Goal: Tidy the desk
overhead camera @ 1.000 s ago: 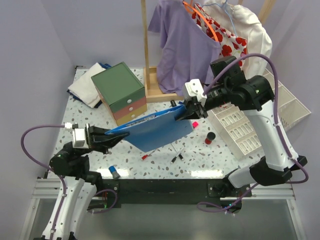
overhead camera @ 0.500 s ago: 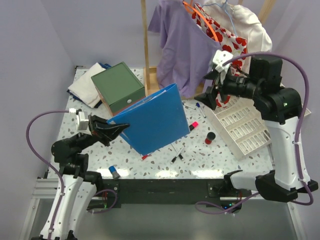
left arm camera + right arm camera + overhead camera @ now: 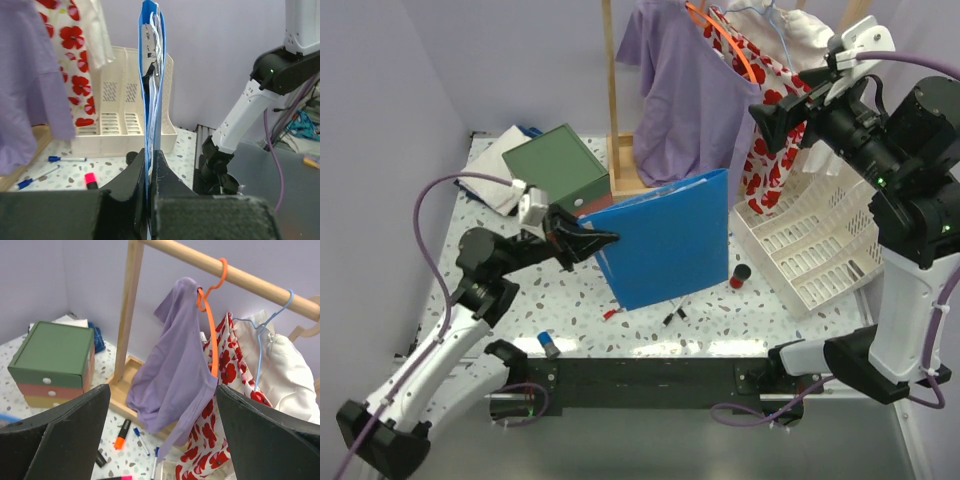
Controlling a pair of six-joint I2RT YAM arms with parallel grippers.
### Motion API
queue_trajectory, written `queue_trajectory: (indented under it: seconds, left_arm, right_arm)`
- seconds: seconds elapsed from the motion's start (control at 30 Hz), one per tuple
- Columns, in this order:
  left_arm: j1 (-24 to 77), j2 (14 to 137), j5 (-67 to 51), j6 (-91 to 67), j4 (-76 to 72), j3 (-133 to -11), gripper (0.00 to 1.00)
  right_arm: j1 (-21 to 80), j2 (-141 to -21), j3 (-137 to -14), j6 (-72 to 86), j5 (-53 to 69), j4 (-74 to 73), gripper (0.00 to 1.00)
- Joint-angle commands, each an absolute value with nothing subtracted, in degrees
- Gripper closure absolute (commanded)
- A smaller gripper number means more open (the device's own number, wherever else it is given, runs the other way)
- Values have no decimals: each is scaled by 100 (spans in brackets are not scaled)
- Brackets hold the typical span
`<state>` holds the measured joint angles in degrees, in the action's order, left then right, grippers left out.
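From above, the right gripper is pulling high and to the right, up beside the hanging clothes. It has just let go of the far corner of the blue binder, and its jaws are standing wide apart with nothing in them. The left gripper alone is now carrying the binder, clamped on its left edge. The binder, which lay slanted between the two arms a second ago, is now standing nearly upright over the middle of the desk. The desk is stretching across the lower middle of the view, with pens scattered on it, the green drawer box at the back left and the white file tray at the right. In the left wrist view, the left gripper is pinching the binder edge-on between shut jaws, with the tray behind it and a pink highlighter on the speckled top. In the right wrist view, the dark fingers are spread wide and empty, looking past the purple shirt toward the drawer box. The handover looks finished, so the binder is probably heading for the tray, while the loose pens are still waiting.
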<state>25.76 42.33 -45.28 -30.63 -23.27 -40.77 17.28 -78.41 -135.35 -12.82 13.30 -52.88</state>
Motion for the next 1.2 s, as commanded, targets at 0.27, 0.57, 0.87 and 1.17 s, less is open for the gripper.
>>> queue_trajectory:
  seconds: [0.27, 0.57, 0.87, 1.17]
  left_arm:
    - [4965, 7188, -2444, -967, -2979, -6564, 100]
    - [5141, 8682, -2443, -800, -3076, -8190, 100]
    - [5317, 9868, -2329, -580, -2953, -9526, 100]
    - [5379, 10914, -2136, -519, -3234, -10563, 100]
  right_arm:
    - [1688, -7586, -13667, -1072, -1036, -4816, 3]
    - [1688, -7111, -13202, -967, -906, -5010, 2]
    - [1696, -6768, -12709, -1081, -650, -5203, 1]
    - [1661, -6978, -13464, -1371, -1309, -5519, 1]
